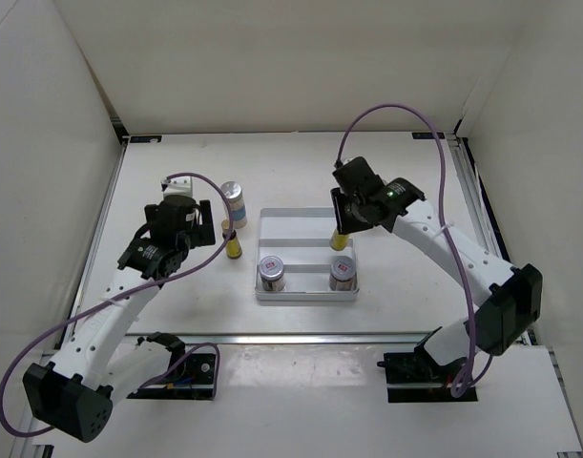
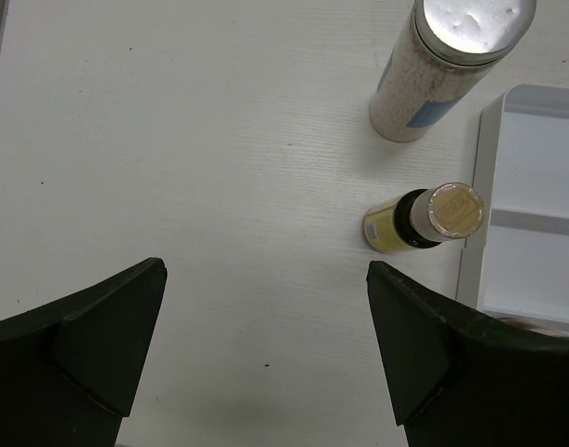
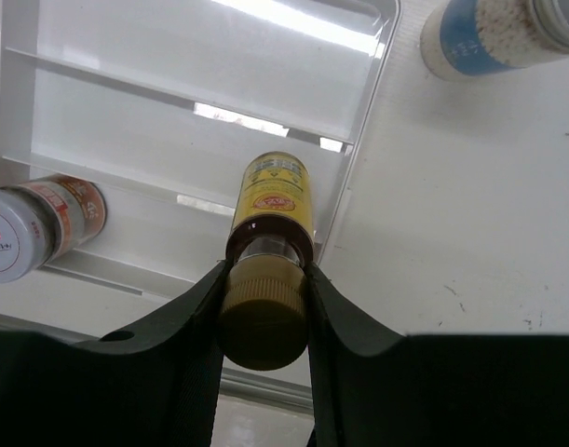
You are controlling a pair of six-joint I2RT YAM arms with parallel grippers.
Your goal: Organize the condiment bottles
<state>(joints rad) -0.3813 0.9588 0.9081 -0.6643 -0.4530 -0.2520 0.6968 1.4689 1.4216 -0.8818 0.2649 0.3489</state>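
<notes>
My right gripper (image 1: 341, 224) (image 3: 265, 279) is shut on the dark cap of a tiny yellow bottle (image 1: 340, 239) (image 3: 275, 191), holding it upright at the tray's right edge. Two silver-lidded jars (image 1: 271, 273) (image 1: 343, 273) stand in the tray's near compartment; one shows in the right wrist view (image 3: 28, 233). A second yellow bottle (image 1: 233, 245) (image 2: 424, 222) and a white blue-labelled bottle (image 1: 234, 200) (image 2: 419, 79) stand left of the tray. My left gripper (image 1: 203, 221) (image 2: 265, 270) is open and empty over bare table.
The flat white tray (image 1: 305, 224) (image 2: 535, 102) (image 3: 172, 102) has cross dividers. White walls enclose the table on the left, back and right. A metal rail runs along the near edge (image 1: 301, 337).
</notes>
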